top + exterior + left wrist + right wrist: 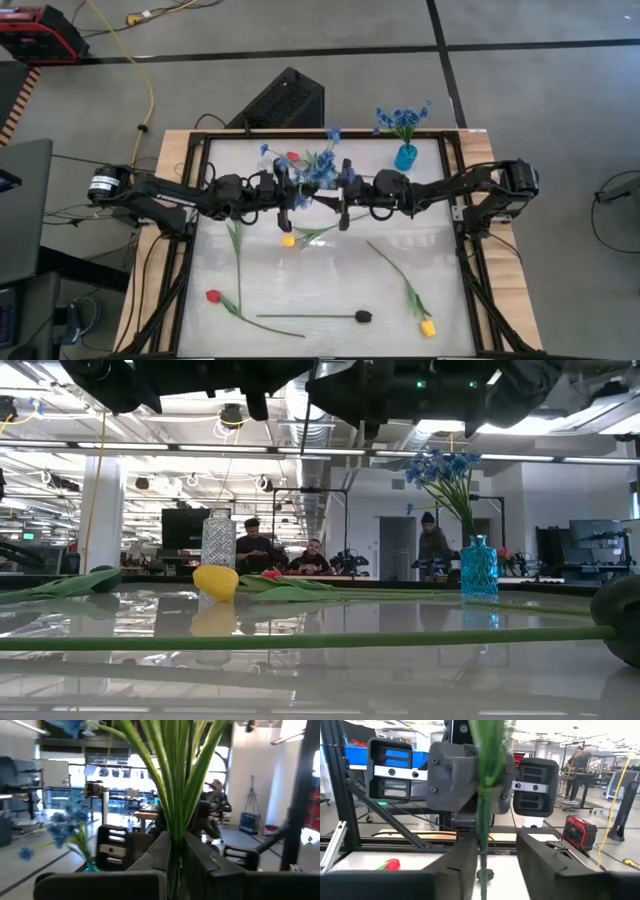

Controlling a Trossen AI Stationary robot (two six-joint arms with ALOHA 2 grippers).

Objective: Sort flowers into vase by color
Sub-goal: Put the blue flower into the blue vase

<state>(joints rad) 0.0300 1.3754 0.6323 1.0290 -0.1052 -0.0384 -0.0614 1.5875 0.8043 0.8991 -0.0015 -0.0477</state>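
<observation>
Handover of blue small-blossom sprig (316, 166) with thin green stems, mid-air above the glossy white table (330, 290), between both arms; left gripper (176, 862) pinched tight on the stems; right gripper (492, 857) facing it, fingers apart either side of the same stems, not visibly touching them, so the grip is judged incomplete. Destination: turquoise faceted glass vase (405, 157) already holding blue sprigs, at the table's far edge, right of centre. Unsorted on the table: yellow tulip buds (288, 240), (427, 327); red tulip bud (213, 296); black-headed flower (363, 316). Next move probably calls for the right fingers to clamp before the left lets go; then upright carry to the vase.
</observation>
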